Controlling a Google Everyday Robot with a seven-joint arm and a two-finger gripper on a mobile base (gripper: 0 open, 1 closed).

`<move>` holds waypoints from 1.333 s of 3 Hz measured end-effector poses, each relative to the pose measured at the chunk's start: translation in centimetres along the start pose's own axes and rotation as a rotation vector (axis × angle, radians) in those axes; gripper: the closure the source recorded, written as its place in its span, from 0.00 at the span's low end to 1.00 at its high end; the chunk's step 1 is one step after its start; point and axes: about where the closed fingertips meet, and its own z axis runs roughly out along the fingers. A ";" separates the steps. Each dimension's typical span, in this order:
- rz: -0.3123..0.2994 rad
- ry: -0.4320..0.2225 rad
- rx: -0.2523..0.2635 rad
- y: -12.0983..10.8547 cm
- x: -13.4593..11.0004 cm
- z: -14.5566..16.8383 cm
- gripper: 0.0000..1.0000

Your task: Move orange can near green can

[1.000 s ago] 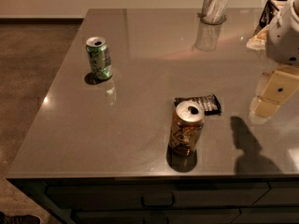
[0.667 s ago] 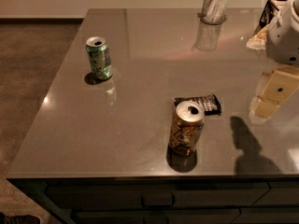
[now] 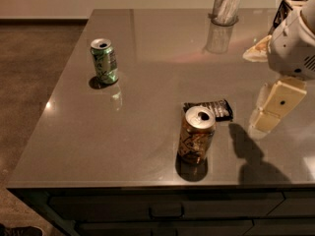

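Note:
The orange can point(image 3: 196, 135) stands upright near the front edge of the grey table point(image 3: 147, 97), a little right of centre. The green can point(image 3: 104, 60) stands upright at the left side of the table, well apart from the orange can. My gripper point(image 3: 273, 107) hangs above the table at the right edge of the view, to the right of the orange can and apart from it. It holds nothing that I can see. Its shadow falls on the table just right of the orange can.
A flat black packet point(image 3: 209, 109) lies just behind the orange can. A tall grey marbled cylinder point(image 3: 226, 4) stands at the back. A dark object point(image 3: 283, 9) stands at the back right. The floor point(image 3: 29, 73) is to the left.

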 end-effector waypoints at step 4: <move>-0.054 -0.160 -0.116 5.0 -3.5 5.6 0.00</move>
